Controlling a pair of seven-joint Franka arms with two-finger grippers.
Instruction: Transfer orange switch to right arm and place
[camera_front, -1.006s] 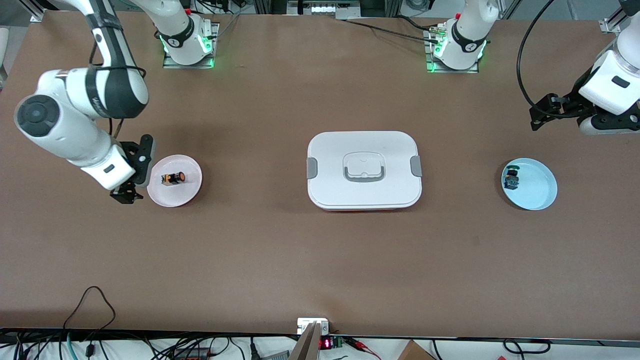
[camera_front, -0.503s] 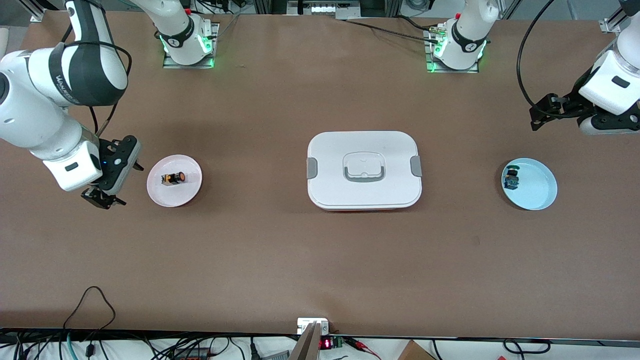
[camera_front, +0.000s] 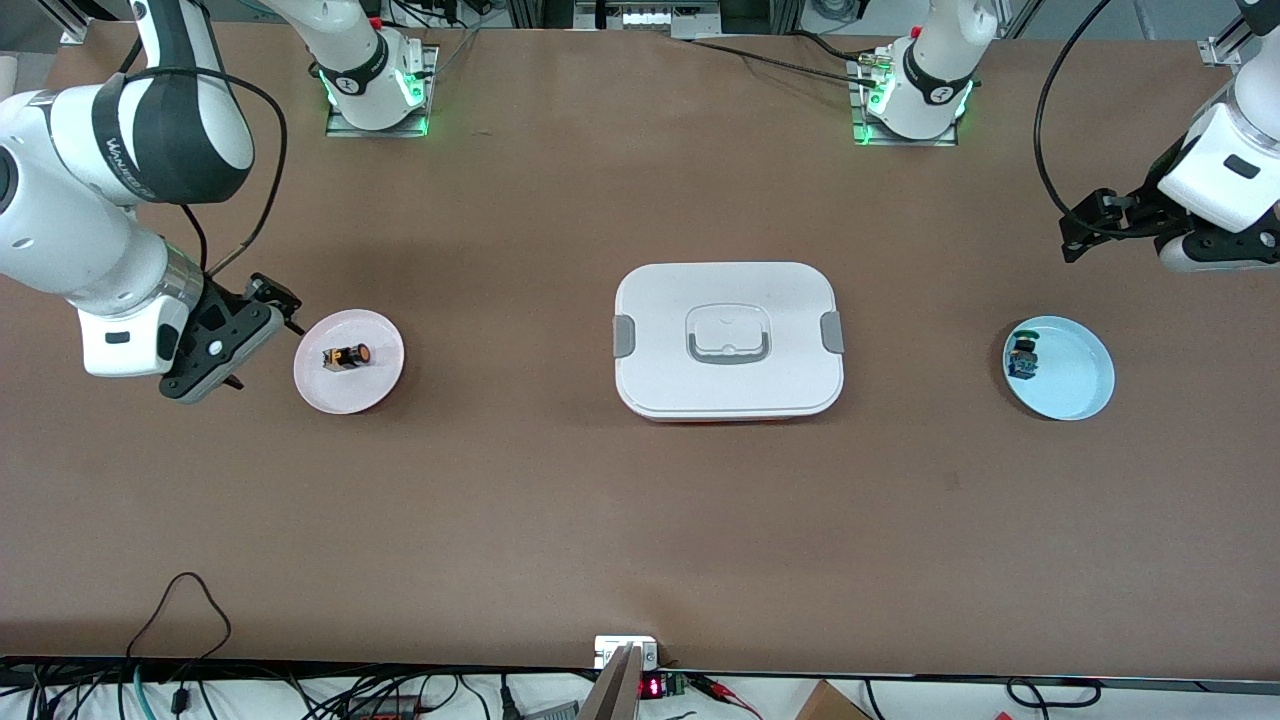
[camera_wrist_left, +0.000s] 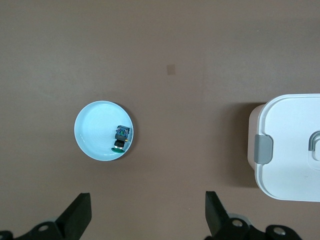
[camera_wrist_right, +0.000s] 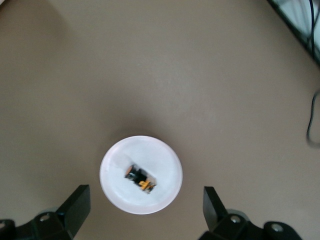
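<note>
The orange switch (camera_front: 346, 356) lies on its side in the pink plate (camera_front: 350, 395) toward the right arm's end of the table. My right gripper (camera_front: 245, 343) hangs open and empty beside that plate, on the side toward the table's end. In the right wrist view the orange switch (camera_wrist_right: 140, 178) and the pink plate (camera_wrist_right: 116, 186) show between the spread fingers of the right gripper (camera_wrist_right: 144, 196), well below them. My left gripper (camera_front: 1072, 232) waits open and empty over bare table at the left arm's end; in the left wrist view the left gripper (camera_wrist_left: 148, 207) has nothing between its fingers.
A white lidded box (camera_front: 728, 340) with grey clips stands mid-table. A light blue plate (camera_front: 1075, 378) toward the left arm's end holds a small green and blue switch (camera_front: 1022, 357). Cables run along the table edge nearest the front camera.
The right arm has pulled away from the pink plate toward its end of the table and turned its wrist. The orange switch stays in the plate. The left arm has not moved.
</note>
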